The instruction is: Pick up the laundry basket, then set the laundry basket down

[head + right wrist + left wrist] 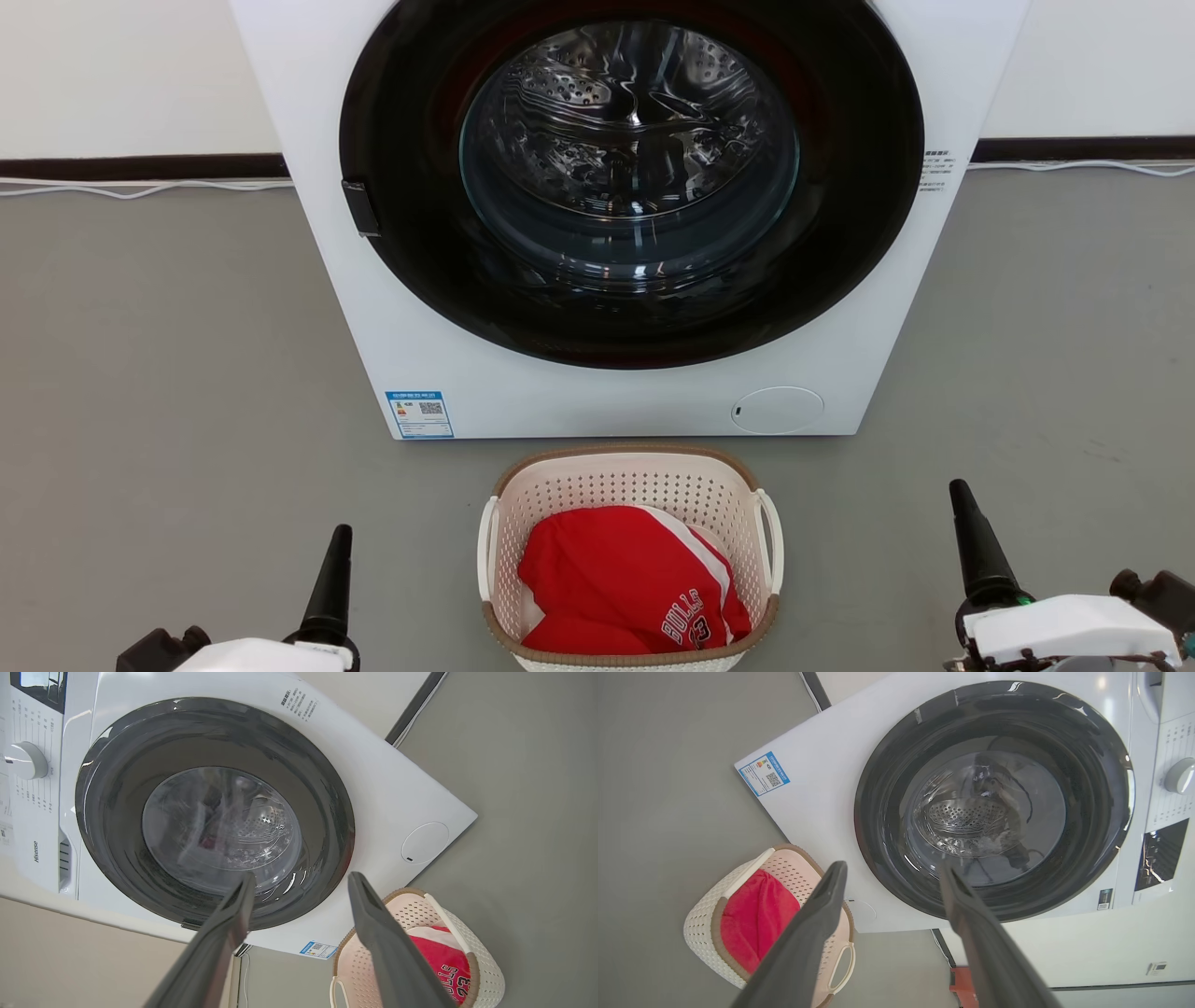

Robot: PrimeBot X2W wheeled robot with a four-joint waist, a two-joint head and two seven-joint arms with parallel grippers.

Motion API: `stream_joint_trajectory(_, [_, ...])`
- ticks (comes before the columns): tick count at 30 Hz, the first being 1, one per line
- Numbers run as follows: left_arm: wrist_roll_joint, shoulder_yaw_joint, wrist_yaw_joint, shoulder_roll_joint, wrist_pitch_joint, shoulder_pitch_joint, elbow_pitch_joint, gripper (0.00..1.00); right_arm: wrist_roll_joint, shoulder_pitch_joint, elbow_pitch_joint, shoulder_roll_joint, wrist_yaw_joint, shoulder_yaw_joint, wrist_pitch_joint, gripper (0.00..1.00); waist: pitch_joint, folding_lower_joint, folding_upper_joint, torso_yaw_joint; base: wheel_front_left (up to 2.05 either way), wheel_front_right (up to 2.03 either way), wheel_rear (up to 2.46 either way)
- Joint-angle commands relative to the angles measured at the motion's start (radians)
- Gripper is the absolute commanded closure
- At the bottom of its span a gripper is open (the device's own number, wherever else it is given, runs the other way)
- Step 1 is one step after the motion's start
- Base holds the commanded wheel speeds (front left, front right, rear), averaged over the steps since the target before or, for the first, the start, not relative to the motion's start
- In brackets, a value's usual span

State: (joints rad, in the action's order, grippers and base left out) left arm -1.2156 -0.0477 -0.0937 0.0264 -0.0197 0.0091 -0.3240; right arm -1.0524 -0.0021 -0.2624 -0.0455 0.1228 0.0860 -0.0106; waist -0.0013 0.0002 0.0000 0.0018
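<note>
Laundry basket (pixel 644 485) sits on the grey floor (pixel 140 373), just in front of the washing machine (pixel 560 392), centred under its door. It is upright and cream, with perforated walls, a brown woven-look rim and a white loop handle on each short side (pixel 485 546).

Inside the basket is one red jersey (pixel 625 583) with white trim, bunched up and covering most of the bottom. "BULLS" and "23" are printed on it. The fabric stays below the rim, and the far inner wall of the basket is bare.

The washer door (pixel 631 177) is closed, a black ring around a glass bowl. The perforated metal drum shows through the glass. Reflections are heavy, so I can't tell what is in the drum. There is a blue label (pixel 419 414) at the washer's lower left and a round cover (pixel 777 410) at its lower right.

Left gripper (pixel 892 867): fingers spread apart, nothing between them, aimed at the washer front. In the left wrist view the basket is off to one side of them. In the head view one dark finger (pixel 331 579) shows at lower left, apart from the basket's left handle.

Right gripper (pixel 301 874): fingers also spread, holding nothing. In the head view its finger (pixel 976 541) is at lower right, well apart from the right handle.

The basket lies between the two grippers, and neither touches it.
</note>
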Motion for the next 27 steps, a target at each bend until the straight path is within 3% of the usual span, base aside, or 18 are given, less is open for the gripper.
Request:
stream_joint_trajectory(1, [0.038,-0.006,0.008,0.008,-0.01,-0.051,0.033,0.0,0.047,-0.047,0.035,-0.017,0.003,-0.016,-0.019,0.0,0.0,-0.0001,0.0,0.0,0.0,0.0,0.0])
stream_joint_trajectory(27, [0.38,0.006,0.042,0.013,-0.087,-0.051,0.039,0.0,0.437,-0.061,-0.002,-0.038,0.005,-0.054,-0.096,0.0,-0.004,-0.0001,0.0,0.002,0.0,0.0,0.0])
